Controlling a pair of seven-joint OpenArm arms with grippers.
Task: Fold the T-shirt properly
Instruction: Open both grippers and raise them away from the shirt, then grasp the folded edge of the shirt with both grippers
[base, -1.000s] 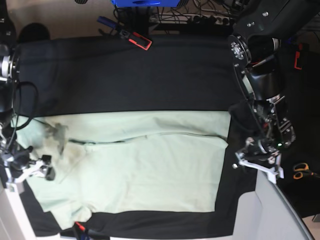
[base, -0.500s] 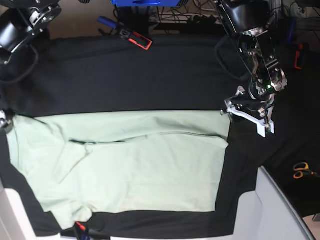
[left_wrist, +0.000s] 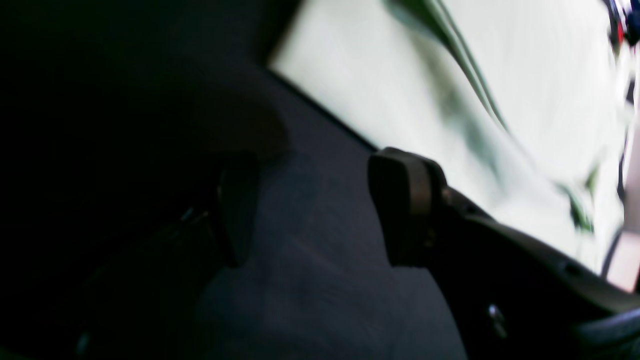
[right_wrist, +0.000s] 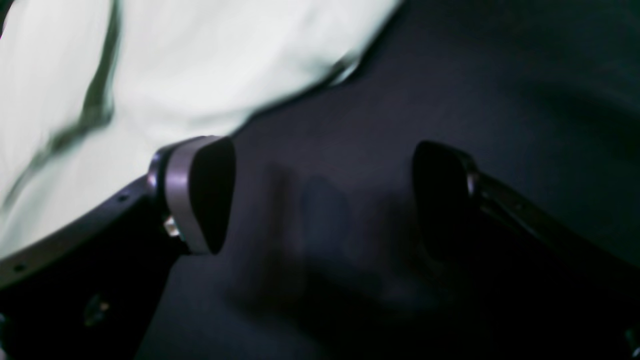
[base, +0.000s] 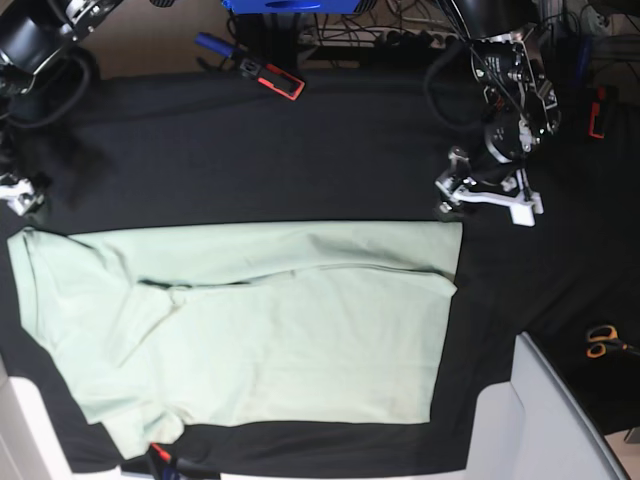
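Here, T-shirt (base: 270, 330) flat, long axis left-right, tablecloth (base: 300, 150) beneath.

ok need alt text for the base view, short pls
A pale mint-green T-shirt lies spread flat on a black tablecloth, seen from above. The left gripper hovers open just past the shirt's upper right corner, holding nothing; the right gripper sits at the left edge of the picture, above the shirt's upper left corner.

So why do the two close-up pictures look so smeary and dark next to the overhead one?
Left wrist view: the T-shirt is streaked with blur and glare, the black cloth murky. Right wrist view: shirt washed out, the hand's fingers soft-edged. Base view: evenly lit and sharp.
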